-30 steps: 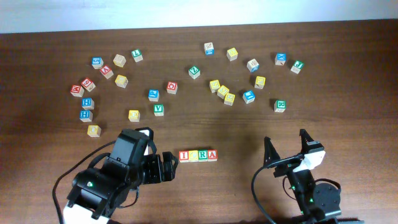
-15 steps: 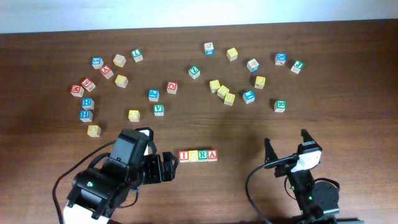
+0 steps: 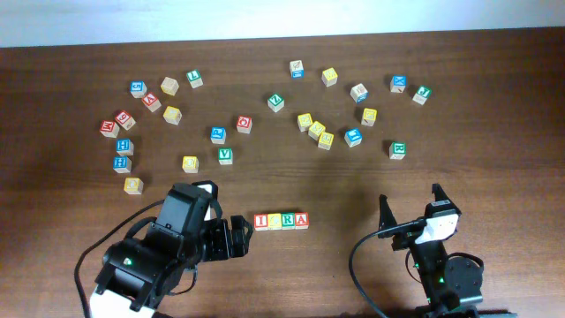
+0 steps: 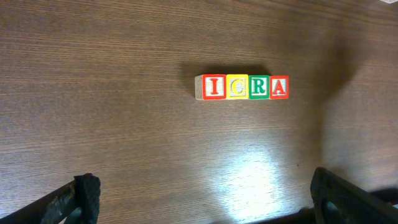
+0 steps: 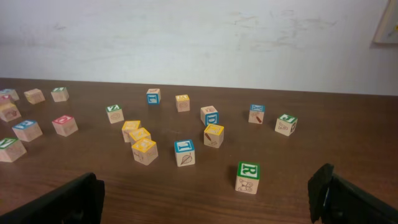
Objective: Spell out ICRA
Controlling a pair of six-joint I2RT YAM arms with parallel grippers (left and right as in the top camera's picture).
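1. Black and nearest to us, the left claw [image 3: 244,237] sits over the tabletop [image 3: 494,177] with its jaws spread wide, gripping nothing.
2. Off to the right, we see the right claw [image 3: 408,200] just as wide apart and empty, well apart from every cube.
3. Just beside the left claw's fingertips lies the ICRA row [image 3: 282,221]: red I [image 4: 214,87], yellow C [image 4: 237,87], green R [image 4: 259,87] and red A [image 4: 279,87], touching side by side in one straight line, letters facing up.
4. Farther back, we see many loose cubes scattered across the tabletop, among them a green-topped cube [image 5: 248,177] closest to the right claw and a cluster of yellow cubes [image 5: 144,151].
5. Farthest off, a pale wall [image 5: 199,37] rises behind the tabletop.
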